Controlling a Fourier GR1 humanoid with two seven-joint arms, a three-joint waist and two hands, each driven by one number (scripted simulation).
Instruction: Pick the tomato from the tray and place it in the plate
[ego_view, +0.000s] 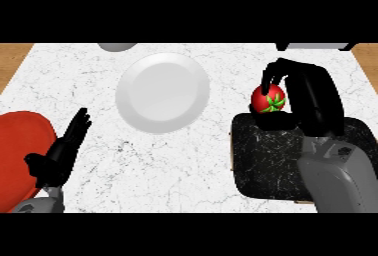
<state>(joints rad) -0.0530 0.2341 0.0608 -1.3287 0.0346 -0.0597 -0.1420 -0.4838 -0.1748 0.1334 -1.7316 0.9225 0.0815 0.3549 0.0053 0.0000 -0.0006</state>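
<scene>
The counter, white and marbled, takes up most of the view, and it lies bare between the right hand's fingers and the plate, so a sideways carry looks unobstructed. The tray, dark and speckled, lies below those fingers, its far edge just under the tomato. A red thing, cut off at the left edge, lies beside the left hand. The plate, white and round, lies well to the left of the right fingers and about level with them; nothing rests on it.

The right hand has its fingers curled over the top and far side of the tomato, with the thumb below it, so it holds the fruit at the tray's far edge. The tomato looks roundish, its green stalk facing down-right. The right hand is plainly the nearer one. The left hand rests open near the lower left, fingers straight, apart from the plate.

The coming move, I judge, is a carry leftward to the plate.
</scene>
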